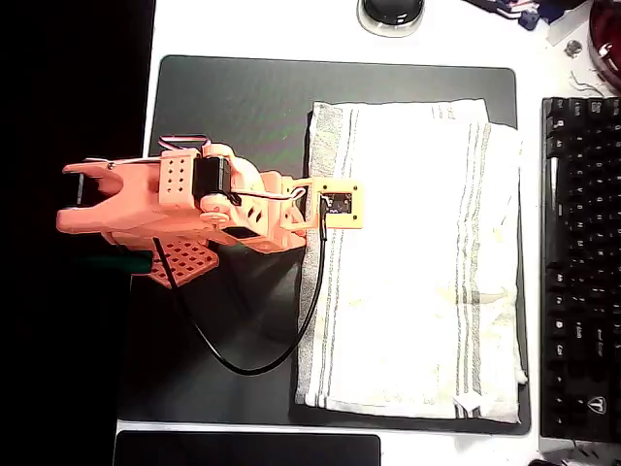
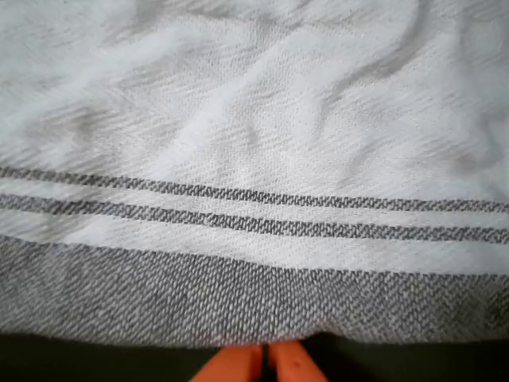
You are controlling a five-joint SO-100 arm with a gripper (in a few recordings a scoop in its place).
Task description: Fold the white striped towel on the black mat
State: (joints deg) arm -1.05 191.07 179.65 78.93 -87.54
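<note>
Meanwhile, orange gripper (image 2: 265, 360), fingertips pressed together, sits at the grey hem of the towel (image 1: 412, 262), which lies flat along the right side of the black mat (image 1: 233, 107)

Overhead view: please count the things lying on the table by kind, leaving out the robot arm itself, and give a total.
Towel: 1, the white striped towel
Mat: 1, the black mat under the towel
Keyboard: 1, black, at the right edge
Dark slab: 1, at the bottom edge, partly seen
Round dark object: 1, at the top edge
The clutter in the top right corner is too unclear to count.
Total: 5
</note>
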